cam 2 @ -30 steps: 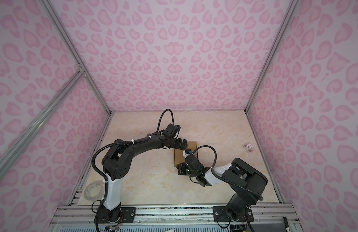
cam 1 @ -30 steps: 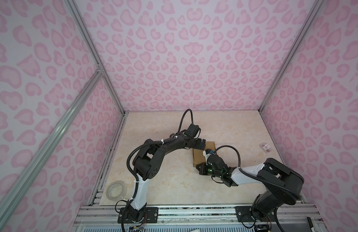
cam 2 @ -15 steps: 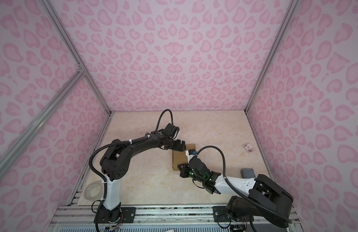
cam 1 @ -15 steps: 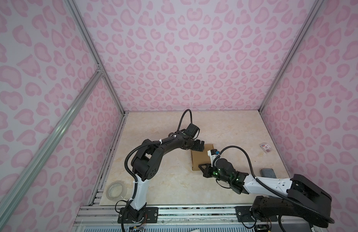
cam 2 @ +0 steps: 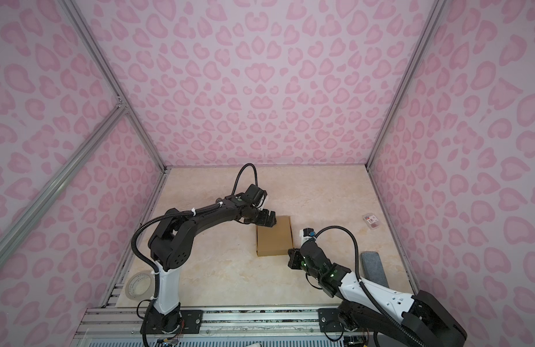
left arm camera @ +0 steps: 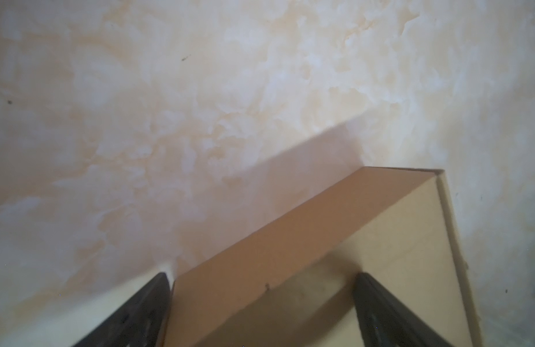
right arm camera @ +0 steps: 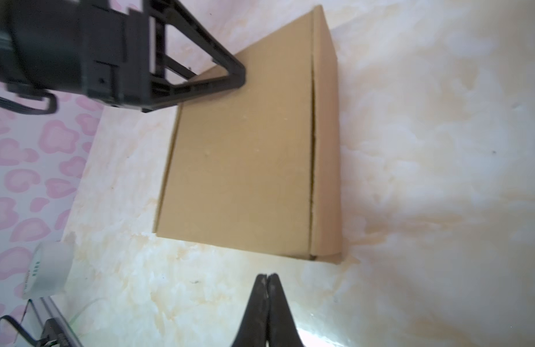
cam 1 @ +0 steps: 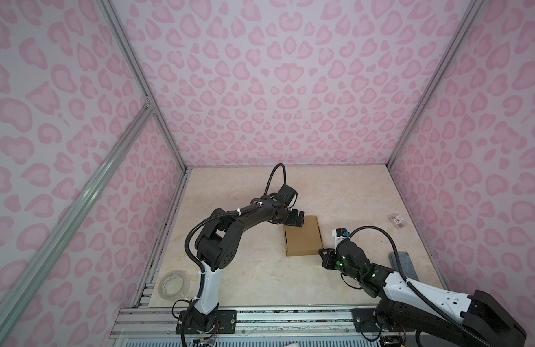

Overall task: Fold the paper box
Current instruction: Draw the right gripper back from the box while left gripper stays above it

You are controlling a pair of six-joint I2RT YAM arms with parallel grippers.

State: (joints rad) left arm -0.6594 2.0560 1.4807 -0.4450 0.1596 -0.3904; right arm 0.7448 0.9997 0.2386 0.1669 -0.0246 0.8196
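Found the left tool (cam 1: 297, 220) released, with fingers wide apart, at the far left corner of the paper box (cam 1: 302, 237) in both top views. Saw in the left wrist view one dark finger (left arm camera: 134, 315) just beside the outer side wall of the paper box (left arm camera: 275, 255) and the second finger (left arm camera: 386, 318) over its pale top face, with that top edge between them. Could not tell whether either finger truly touched the cardboard.

Found the right tool (cam 1: 321, 251) clenched on nothing, low over the bench (cam 1: 245, 270), just off the near right corner of the paper box. Saw in the right wrist view its tips (right arm camera: 258, 297) pressed together and kept apart from the near edge of the paper box (right arm camera: 245, 156) by a narrow strip of bare bench.

Noted the paper box lying flat and closed near the middle of the bench, between both tools, with a thin seam along one long side of its lid. Noted also a tape roll (cam 1: 171, 284) at the near left corner of the bench and a small clear packet (cam 1: 397, 221) near the right wall, both well apart from the paper box.
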